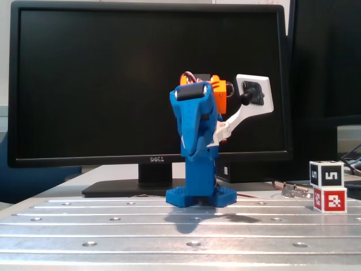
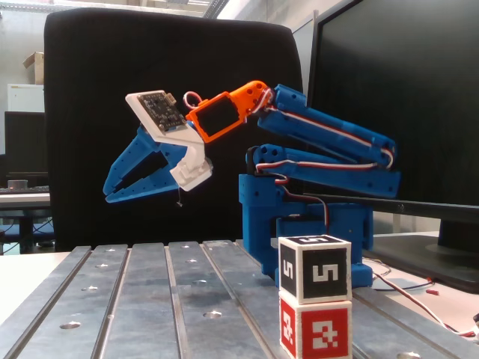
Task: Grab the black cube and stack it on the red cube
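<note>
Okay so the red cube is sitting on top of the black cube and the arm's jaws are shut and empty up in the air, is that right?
Not quite: the order is reversed. In both fixed views the black cube sits on top of the red cube. The rest holds: the gripper is up in the air, its jaws shut and empty, away from the stack.

We get even, fairly bright indoor light; the bench (image 1: 113, 226) shines a bit with soft shadows, and both views look slightly soft.
</note>
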Robot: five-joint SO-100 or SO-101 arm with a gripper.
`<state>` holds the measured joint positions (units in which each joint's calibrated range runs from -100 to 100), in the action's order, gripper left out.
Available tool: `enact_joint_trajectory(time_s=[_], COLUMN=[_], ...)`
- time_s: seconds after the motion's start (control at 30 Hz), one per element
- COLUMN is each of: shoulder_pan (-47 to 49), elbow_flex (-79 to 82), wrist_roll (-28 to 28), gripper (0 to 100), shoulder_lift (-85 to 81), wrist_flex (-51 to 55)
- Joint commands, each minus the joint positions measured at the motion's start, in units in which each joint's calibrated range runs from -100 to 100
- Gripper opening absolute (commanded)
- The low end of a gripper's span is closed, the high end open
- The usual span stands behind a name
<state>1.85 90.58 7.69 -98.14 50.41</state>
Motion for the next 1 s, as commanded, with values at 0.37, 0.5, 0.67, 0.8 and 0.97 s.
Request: enact_joint_trajectory(time_s=[0.37, 0.5, 0.67, 0.8, 0.97], shoulder_pan=[-0.41, -0.04, 0.03, 0.25, -0.04], elbow_flex=[3.27, 5.62, 6.34, 6.44, 8.06], wrist_roll=[-0.17, -0.17, -1.17, -6.16, -5.90], gripper=[1, 1, 1, 1, 1], shoulder_lift=[-1.36, -1.36, -1.36, -1.36, -1.36], wrist_flex=[8.46, 9.75, 10.34, 10.52, 10.60])
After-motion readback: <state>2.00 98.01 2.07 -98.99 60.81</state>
